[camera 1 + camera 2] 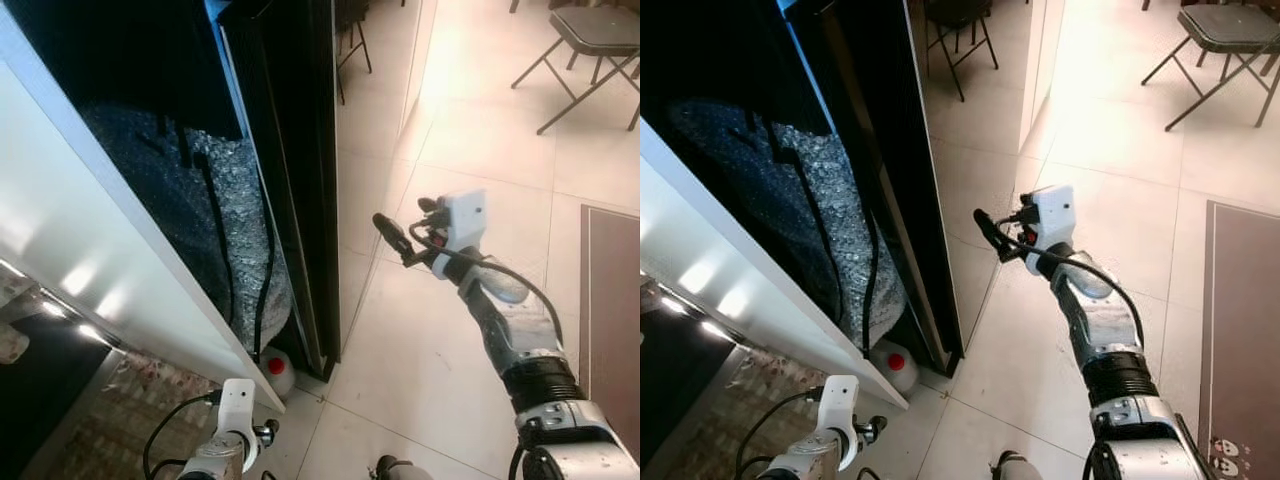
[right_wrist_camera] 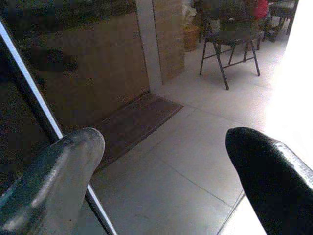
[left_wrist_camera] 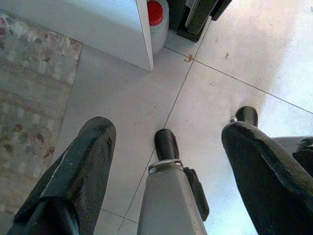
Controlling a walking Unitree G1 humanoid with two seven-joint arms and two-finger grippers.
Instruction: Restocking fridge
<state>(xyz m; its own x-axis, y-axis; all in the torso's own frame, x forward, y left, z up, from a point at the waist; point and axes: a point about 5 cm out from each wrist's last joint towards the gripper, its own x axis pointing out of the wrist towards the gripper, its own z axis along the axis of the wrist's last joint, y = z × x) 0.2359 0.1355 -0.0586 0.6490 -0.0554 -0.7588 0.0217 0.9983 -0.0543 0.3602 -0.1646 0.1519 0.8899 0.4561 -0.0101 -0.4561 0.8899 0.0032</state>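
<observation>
A tall black fridge (image 1: pixel 290 150) stands on my left, with a silvery padded sheet (image 1: pixel 200 210) and black cables on its side. A white panel (image 1: pixel 90 250) slants across in front of it. My right gripper (image 1: pixel 393 236) is raised at mid height, just right of the fridge's black front edge and apart from it. In the right wrist view its fingers (image 2: pixel 73 156) are spread wide with nothing between them. My left gripper (image 3: pixel 171 129) hangs low, open and empty, pointing down at the tiled floor above my own leg.
A white jug with a red cap (image 1: pixel 277 368) sits on the floor at the fridge's foot. A patterned rug (image 1: pixel 90 430) lies at lower left and a dark mat (image 1: pixel 610 300) at right. Folding chairs (image 1: pixel 590 40) stand at the far end of the pale tiled floor.
</observation>
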